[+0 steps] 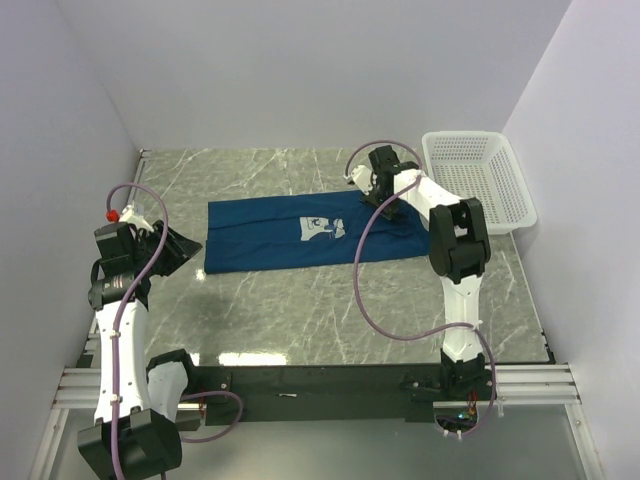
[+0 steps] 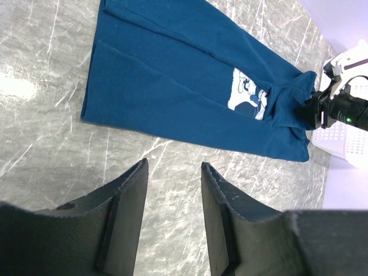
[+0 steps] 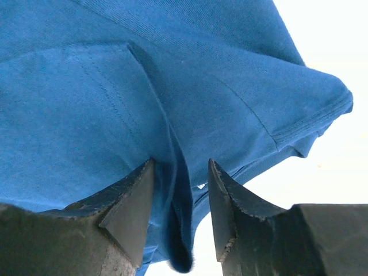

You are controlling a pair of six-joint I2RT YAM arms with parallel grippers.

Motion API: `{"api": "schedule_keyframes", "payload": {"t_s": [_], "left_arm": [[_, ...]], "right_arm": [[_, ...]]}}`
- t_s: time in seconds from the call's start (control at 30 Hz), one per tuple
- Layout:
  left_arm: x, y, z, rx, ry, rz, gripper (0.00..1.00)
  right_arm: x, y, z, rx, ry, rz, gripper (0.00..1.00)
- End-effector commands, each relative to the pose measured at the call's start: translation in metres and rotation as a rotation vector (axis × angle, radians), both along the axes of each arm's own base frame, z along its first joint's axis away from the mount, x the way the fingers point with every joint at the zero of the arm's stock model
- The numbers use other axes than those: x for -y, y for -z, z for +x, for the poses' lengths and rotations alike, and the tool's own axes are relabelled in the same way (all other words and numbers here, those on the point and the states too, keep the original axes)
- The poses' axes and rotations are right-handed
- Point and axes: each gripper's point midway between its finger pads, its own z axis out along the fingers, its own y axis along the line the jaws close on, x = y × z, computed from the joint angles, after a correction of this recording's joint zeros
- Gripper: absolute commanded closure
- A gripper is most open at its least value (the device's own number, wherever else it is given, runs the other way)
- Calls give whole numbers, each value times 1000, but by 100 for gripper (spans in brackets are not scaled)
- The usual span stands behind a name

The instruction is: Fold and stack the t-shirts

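Observation:
The dark blue t-shirt [image 1: 290, 235] lies folded into a long strip across the middle of the table, its white print [image 1: 318, 228] facing up. My right gripper [image 1: 386, 207] is at the shirt's right end. In the right wrist view the gripper [image 3: 181, 164] has its jaws apart, with a raised fold of the shirt [image 3: 144, 86] hanging between them against the left finger, not pinched. My left gripper [image 2: 172, 164] is open and empty above bare table, short of the shirt's left end [image 2: 172, 86]. It also shows in the top view [image 1: 185, 248].
A white mesh basket [image 1: 478, 180] stands at the back right, just beyond the right arm; it also shows in the left wrist view [image 2: 339, 138]. White walls close in the grey marble table [image 1: 300, 320] on three sides.

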Motion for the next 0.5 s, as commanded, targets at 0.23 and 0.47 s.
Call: {"api": "schedule_keyframes", "payload": {"t_s": [0.23, 0.47], "left_arm": [[0, -1, 2, 18, 13, 10, 53], [0, -1, 2, 17, 13, 10, 53]], "right_arm": [[12, 1, 10, -42, 27, 15, 60], [9, -1, 7, -56, 14, 29, 69]]}}
